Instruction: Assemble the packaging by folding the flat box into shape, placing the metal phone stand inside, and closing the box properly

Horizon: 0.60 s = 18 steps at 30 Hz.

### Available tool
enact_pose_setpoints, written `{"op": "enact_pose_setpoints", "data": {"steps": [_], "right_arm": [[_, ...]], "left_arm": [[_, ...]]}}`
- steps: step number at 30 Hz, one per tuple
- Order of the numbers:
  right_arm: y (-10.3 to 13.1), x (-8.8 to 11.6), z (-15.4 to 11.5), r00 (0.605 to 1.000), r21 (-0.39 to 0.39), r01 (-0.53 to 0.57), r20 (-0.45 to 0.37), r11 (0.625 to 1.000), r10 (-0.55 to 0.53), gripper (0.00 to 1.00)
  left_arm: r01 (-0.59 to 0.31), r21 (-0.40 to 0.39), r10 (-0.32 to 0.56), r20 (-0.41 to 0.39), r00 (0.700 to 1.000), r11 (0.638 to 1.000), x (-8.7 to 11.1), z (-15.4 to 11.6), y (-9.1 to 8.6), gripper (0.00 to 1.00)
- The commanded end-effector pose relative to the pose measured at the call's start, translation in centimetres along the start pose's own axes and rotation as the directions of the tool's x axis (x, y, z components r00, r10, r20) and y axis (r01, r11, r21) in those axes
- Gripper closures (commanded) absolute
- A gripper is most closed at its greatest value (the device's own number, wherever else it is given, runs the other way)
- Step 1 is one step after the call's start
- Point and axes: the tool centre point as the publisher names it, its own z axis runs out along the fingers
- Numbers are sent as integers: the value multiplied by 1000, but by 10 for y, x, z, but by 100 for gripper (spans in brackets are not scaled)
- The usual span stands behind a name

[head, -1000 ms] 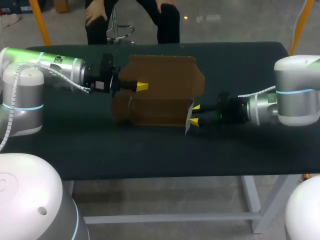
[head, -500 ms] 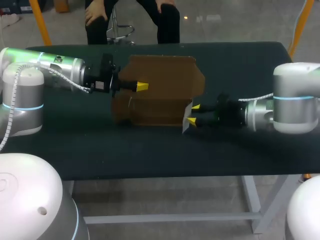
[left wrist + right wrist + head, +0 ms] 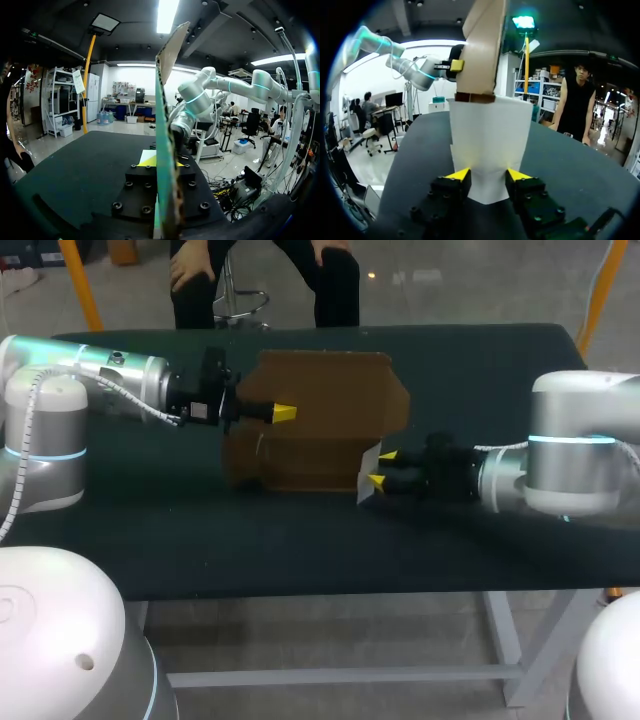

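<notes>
The left gripper (image 3: 164, 162) is clamped on an upright panel of the box (image 3: 320, 430), one finger on each face, near the panel's left edge. The right gripper (image 3: 488, 175) is spread, its fingers on either side of the narrow end of a white flap (image 3: 487, 135) at the box's right end. It looks to be pressing against the flap, not pinching it.

The box stands partly raised at the middle of the table (image 3: 300, 540), with brown walls up, the tall rear panel unfolded and the top open. I judge the forming stage is under way but not finished: the end flap is not yet tucked. No stand shows in any view, so loading and closing remain to be done.

The left arm (image 3: 100, 380) comes in from the left, roughly level, with its wrist just short of the box. The right arm (image 3: 560, 455) reaches in low from the right — forearm near horizontal, fingers pointing straight at the box's end.
</notes>
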Motion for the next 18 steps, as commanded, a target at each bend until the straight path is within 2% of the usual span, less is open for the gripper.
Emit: {"op": "enact_pose_setpoints", "data": {"steps": [1,5,18], "right_arm": [[1,7,2,998,-14,-3,56,1000,4,50],[1,10,2,994,-11,-18,105,1000,19,47],[-6,11,-1,965,-15,-74,250,997,76,50]], "left_arm": [[0,1,0,-5,1000,1000,-1,1,2,100],[0,1,0,-5,1000,1000,-1,1,2,100],[0,1,0,-5,1000,1000,-1,1,2,100]]}}
